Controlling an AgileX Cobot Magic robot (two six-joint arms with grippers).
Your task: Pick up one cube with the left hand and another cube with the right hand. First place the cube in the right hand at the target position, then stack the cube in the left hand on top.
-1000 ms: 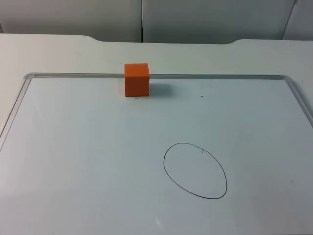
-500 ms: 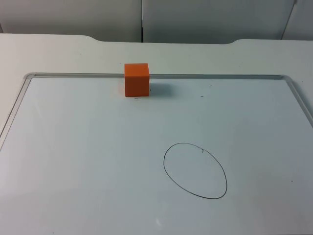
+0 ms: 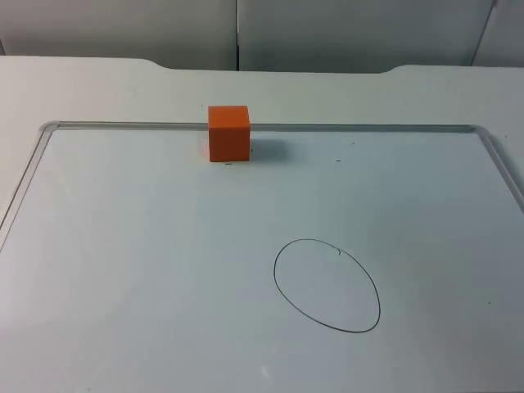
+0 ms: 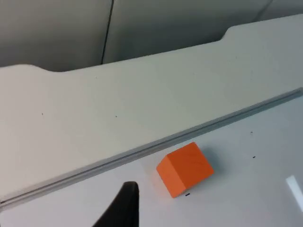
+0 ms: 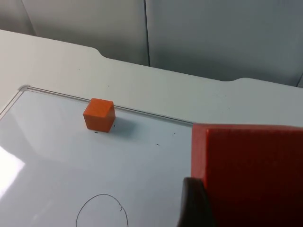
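Top view – cube: we see one orange cube (image 3: pixel 228 133) standing upright at the far edge of the whiteboard (image 3: pixel 123 270), against its metal frame (image 3: pixel 368 127).
Top view – target: we find a hand-drawn oval ring (image 3: pixel 327 285) on the board, well apart from that cube, nearer the camera and to its right.
Top view – surroundings: we note the white table (image 3: pixel 98 86) beyond the frame and the grey partition wall (image 3: pixel 123 29) behind it.
Left wrist view – left gripper: we see one black fingertip (image 4: pixel 124 208) above the board, near the orange cube (image 4: pixel 184 169), not touching it; we cannot tell how its jaws stand.
Right wrist view – right gripper: we see a red-orange cube (image 5: pixel 248 172) up close, held against a black finger (image 5: pixel 194 203), so the right gripper's jaws are clamped on it.
Right wrist view – table: we see the orange cube (image 5: pixel 99 115) far off beside the frame, and part of the oval ring (image 5: pixel 102 210).
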